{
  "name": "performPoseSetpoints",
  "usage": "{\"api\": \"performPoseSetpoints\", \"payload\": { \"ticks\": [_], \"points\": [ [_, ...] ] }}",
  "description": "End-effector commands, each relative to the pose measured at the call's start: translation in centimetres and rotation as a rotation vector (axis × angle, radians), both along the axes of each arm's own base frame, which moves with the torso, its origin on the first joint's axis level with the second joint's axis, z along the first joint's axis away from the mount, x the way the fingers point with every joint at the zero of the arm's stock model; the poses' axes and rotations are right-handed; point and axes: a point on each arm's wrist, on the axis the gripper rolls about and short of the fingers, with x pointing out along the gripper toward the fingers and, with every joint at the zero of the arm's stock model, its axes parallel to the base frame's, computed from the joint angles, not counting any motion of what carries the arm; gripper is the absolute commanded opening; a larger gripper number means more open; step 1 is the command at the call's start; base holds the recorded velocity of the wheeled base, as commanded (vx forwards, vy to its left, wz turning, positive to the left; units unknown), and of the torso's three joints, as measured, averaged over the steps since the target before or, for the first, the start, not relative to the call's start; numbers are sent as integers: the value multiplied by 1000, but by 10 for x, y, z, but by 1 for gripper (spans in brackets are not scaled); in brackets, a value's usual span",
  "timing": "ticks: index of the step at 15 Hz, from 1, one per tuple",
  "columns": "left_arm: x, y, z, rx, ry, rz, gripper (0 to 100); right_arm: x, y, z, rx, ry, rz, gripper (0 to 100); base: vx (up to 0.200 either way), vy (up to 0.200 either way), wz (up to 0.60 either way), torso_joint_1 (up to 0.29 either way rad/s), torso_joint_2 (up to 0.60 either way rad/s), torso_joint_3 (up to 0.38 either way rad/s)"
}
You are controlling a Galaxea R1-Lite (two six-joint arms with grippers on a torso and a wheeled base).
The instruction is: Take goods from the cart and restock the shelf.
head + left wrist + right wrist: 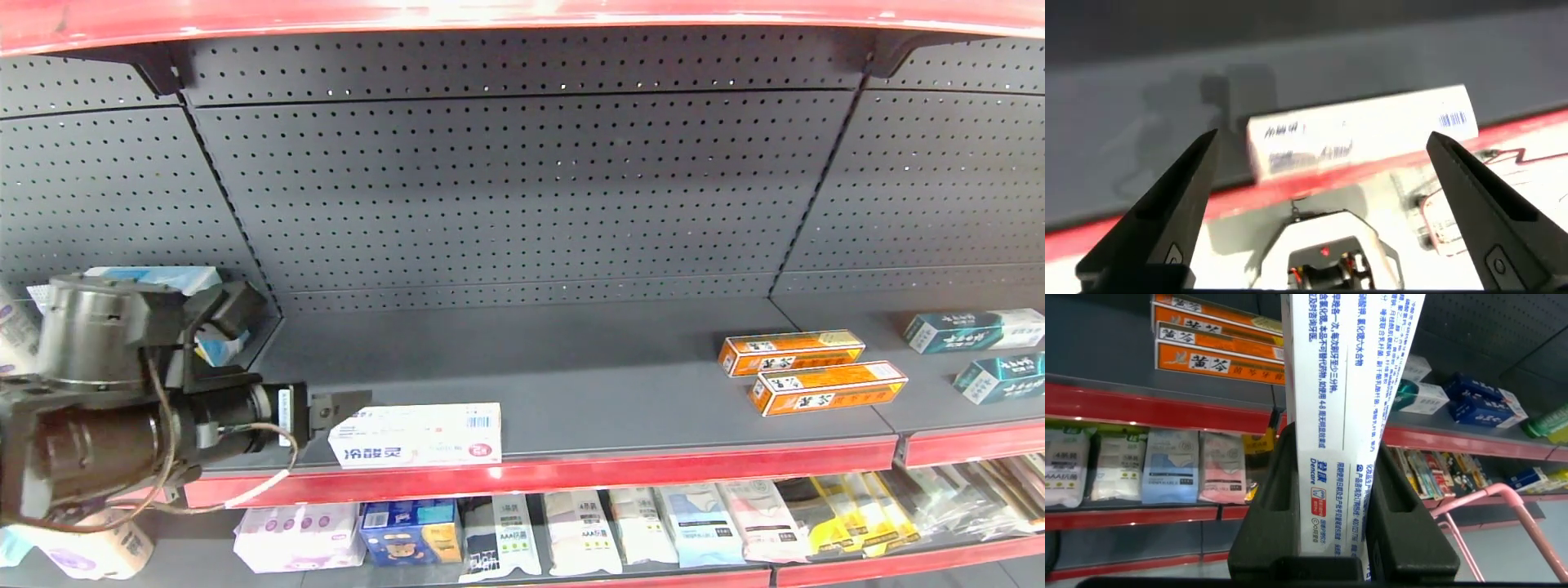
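Head view shows a dark grey shelf [571, 359] with a pegboard back and a red front strip [571, 469]. A long white box [416, 434] lies flat at the front edge of this shelf, lengthwise along the strip, on the left half. The left end effector [347, 404] sits just beside the left end of that box; whether it touches cannot be told. In the left wrist view its two dark fingers [1167, 220] are spread wide apart with nothing between them, and the white box lies just past their tips.

Further right on the same shelf, two orange boxes [790, 352] lie side by side, well apart from the white box. Beyond them, on the next shelf section, lie two teal boxes [971, 329].

In the right wrist view the right end effector [1339, 482] is clamped on a second white box [1355, 367] with blue print, which stands upright between its black fingers. A pink bar [1511, 514] curves past near it.

On the lower shelf a row of flat packs [588, 531] stands next to a blue box [408, 531] and a pink and white pack [298, 535]
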Motion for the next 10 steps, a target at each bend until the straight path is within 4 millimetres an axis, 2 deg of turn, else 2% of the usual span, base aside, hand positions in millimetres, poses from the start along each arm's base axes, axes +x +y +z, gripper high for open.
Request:
{"api": "performPoseSetpoints", "payload": {
  "ticks": [1, 3, 7, 10],
  "points": [
    [-49, 16, 20, -22, -146, -4, 100, 5, 0, -3, 8, 38, 12, 0, 0, 0, 0, 0, 0, 0],
    [-80, 27, 23, 15, -250, 19, 100, 8, 0, -5, 17, 58, 52, 0, 0, 0, 0, 0, 0, 0],
    [-147, 48, 35, 69, -526, -37, 100, 29, -1, 1, 88, 122, 113, 0, 0, 0, 0, 0, 0, 0],
    [-197, 64, 23, 115, -602, -46, 100, 33, -1, 13, 88, 90, 143, 0, 0, 0, 0, 0, 0, 0]
  ]
}}
